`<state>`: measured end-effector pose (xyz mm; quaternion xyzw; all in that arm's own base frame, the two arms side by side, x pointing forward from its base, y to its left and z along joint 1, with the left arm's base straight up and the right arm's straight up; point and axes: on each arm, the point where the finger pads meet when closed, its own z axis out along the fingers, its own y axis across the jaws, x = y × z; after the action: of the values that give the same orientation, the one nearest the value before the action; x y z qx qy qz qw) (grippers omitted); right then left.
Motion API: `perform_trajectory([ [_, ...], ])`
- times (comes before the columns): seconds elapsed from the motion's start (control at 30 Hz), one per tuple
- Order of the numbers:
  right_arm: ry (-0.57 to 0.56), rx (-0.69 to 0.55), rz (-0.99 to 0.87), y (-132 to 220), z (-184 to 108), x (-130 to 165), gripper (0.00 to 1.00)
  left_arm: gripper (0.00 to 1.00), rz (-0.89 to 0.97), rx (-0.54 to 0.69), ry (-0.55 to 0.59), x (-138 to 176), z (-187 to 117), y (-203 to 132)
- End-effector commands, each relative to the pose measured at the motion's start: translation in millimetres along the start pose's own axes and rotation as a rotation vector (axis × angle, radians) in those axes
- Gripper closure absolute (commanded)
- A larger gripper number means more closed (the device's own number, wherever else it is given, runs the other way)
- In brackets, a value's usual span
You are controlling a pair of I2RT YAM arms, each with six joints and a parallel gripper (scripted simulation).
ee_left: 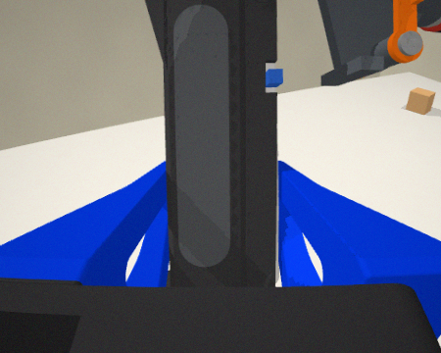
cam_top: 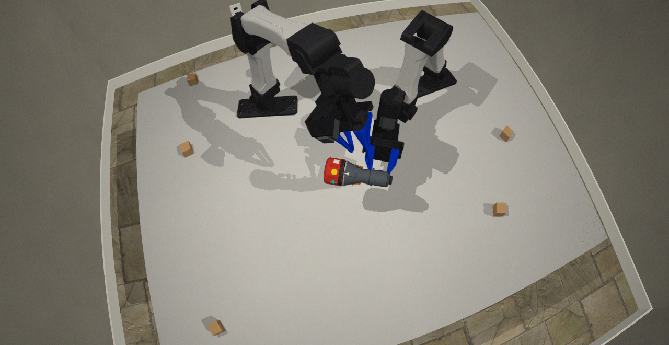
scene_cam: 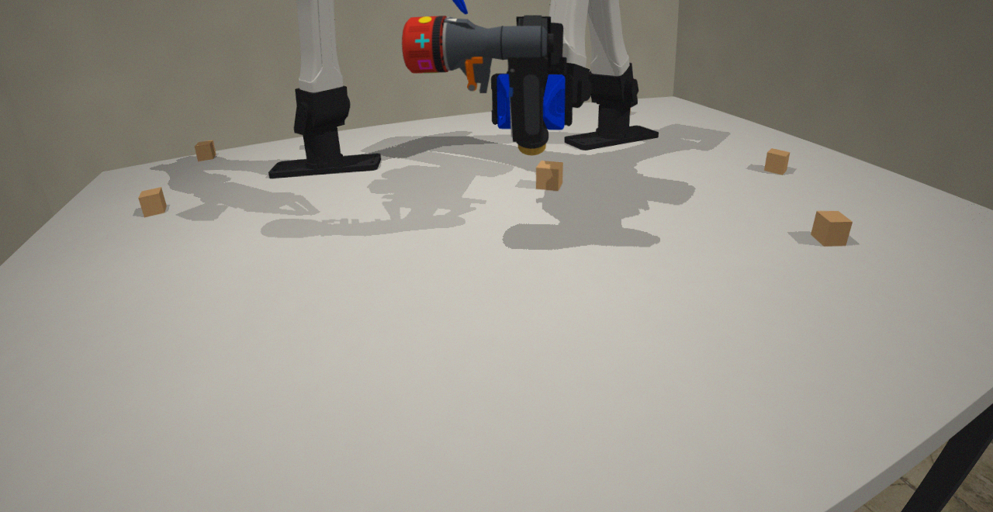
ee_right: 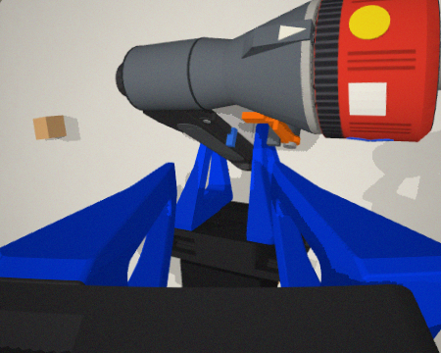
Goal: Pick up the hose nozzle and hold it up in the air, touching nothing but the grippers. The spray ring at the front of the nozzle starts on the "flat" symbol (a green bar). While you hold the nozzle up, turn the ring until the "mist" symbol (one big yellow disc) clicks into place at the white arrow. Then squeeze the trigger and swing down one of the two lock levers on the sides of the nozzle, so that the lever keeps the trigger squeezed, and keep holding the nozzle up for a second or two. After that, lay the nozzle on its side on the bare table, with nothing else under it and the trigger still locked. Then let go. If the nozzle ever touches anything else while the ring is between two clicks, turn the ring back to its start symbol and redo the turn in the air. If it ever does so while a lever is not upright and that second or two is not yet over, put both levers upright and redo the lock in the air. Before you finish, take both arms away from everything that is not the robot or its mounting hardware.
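Observation:
The hose nozzle [cam_top: 378, 177] [scene_cam: 522, 42] [ee_right: 159, 75] is held level in the air, handle [scene_cam: 531, 102] [ee_left: 203, 123] down. My left gripper [scene_cam: 529, 95] [ee_left: 223, 175] is shut on that handle. The red spray ring [cam_top: 330, 177] [scene_cam: 418, 53] [ee_right: 402, 69] has its yellow disc [cam_top: 334, 171] [ee_right: 369, 22] in line with the white arrow [cam_top: 346, 173] [ee_right: 291, 32]. The orange lever [scene_cam: 472, 73] [ee_left: 405, 22] on the visible side looks upright; the dark trigger [scene_cam: 484, 78] [ee_left: 345, 54] stands away from the handle. My right gripper [scene_cam: 480, 4] is partly open and empty, just above and behind the nozzle.
Several small wooden cubes lie on the white table [cam_top: 280, 259] [scene_cam: 416, 370], one cube [scene_cam: 548, 175] below the nozzle in the exterior view. Other cubes [cam_top: 499, 209] [cam_top: 186, 148] lie at the sides. The two grippers are close together.

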<state>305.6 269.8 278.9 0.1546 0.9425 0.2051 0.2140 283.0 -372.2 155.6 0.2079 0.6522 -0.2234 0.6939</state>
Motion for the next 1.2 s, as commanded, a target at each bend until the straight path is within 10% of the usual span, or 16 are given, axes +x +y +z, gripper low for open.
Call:
perform_trajectory([
  [0.0,-0.067,0.141,-0.139,-11.4,-5.8,3.6,0.63,0.64,-0.094,-0.007,-0.175,-58.1,5.6,0.3],
  [0.6,-0.117,0.140,-0.221,-7.4,-30.8,11.6,0.63,0.64,-0.094,-0.007,-0.175,-58.1,5.6,0.3],
  [1.17,-0.096,0.164,-0.232,-15.3,10.8,11.2,0.63,0.64,-0.094,-0.007,-0.175,-58.1,5.6,0.3],
])
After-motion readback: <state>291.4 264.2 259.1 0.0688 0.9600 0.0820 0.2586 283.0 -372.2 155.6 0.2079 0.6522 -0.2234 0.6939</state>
